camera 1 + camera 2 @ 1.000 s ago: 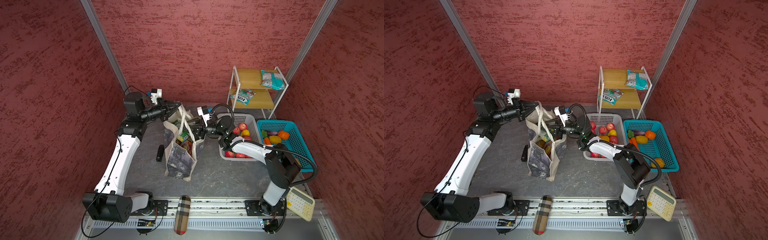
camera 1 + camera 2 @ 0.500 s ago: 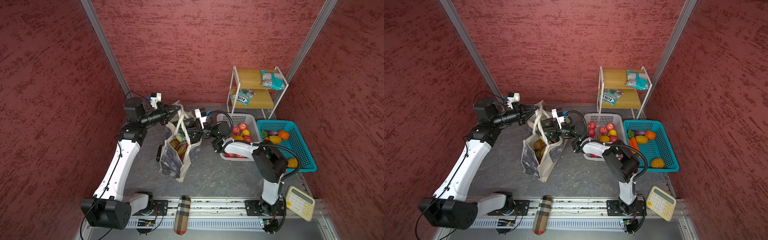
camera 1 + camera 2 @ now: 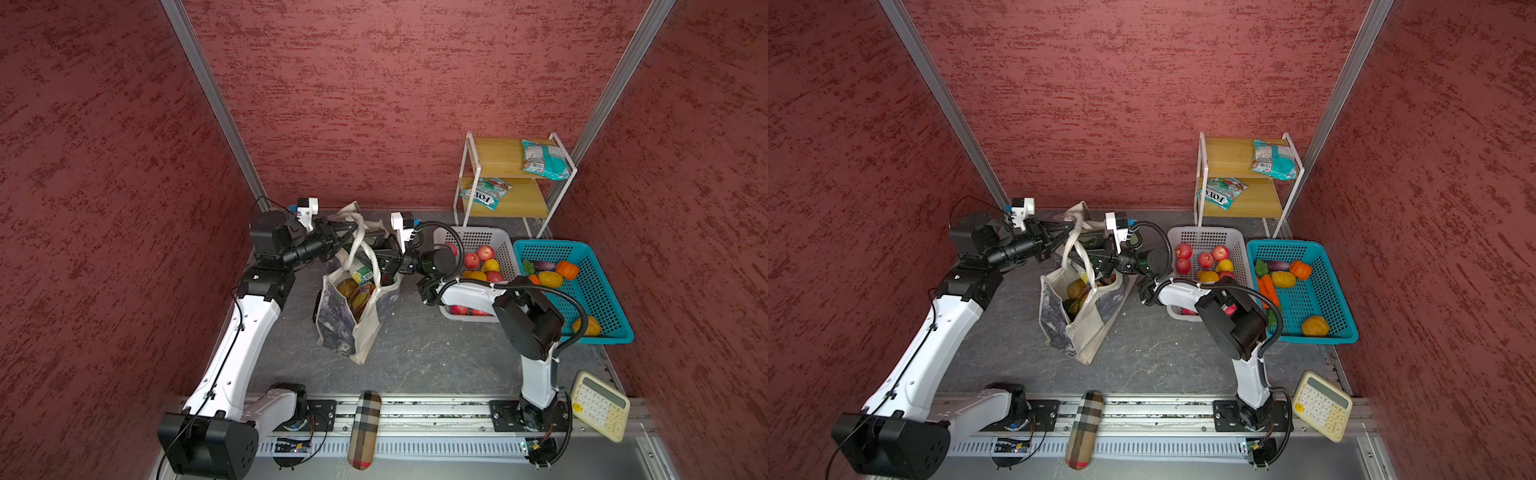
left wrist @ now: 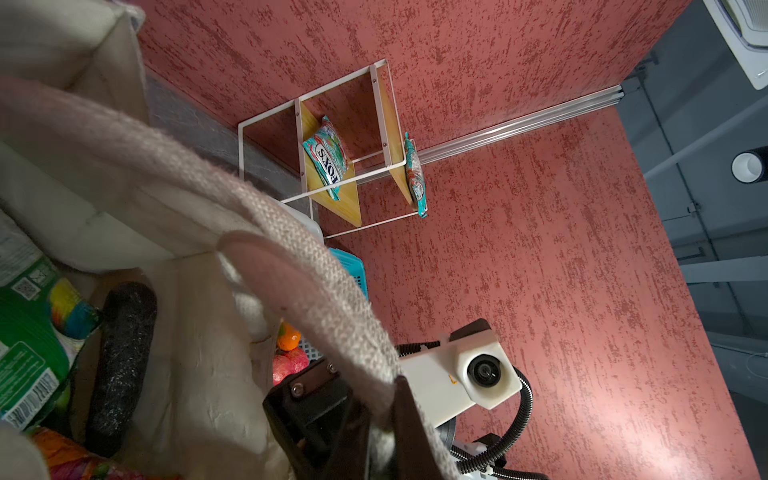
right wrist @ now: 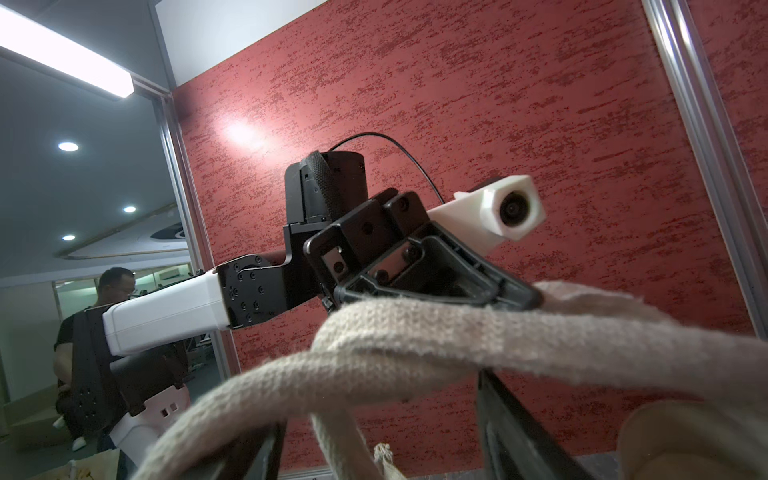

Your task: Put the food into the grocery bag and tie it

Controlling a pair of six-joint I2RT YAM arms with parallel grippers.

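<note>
**Inspector:** The position of the cream canvas tote bag with grey-black print (image 3: 365,328) is to be stated.

**Examiner:** It is found upright near the middle of the grey tabletop (image 3: 415,357), mouth open. A brown oval toy fruit (image 3: 347,286) and a glossy green snack packet (image 3: 360,270) are seen inside it. A white perforated plastic basket (image 3: 471,239) is noted at three o'clock of the bag.

**Inspector:** And the left pincer (image 3: 353,229)?

**Examiner:** It is recorded at twelve o'clock of the bag mouth. Its jaws are closed to a narrow pinch on a cream woven strap handle (image 5: 415,332), which is held raised above the mouth. The clamped tips are confirmed in the right wrist view.

**Inspector:** The right pincer (image 5: 380,399)?

**Examiner:** It is extended in from three o'clock, at the rim of the mouth. Its jaws are seen standing wide apart, and nothing is clamped. A strap is laid across the gap between them and appears to rest against one jaw.
</note>
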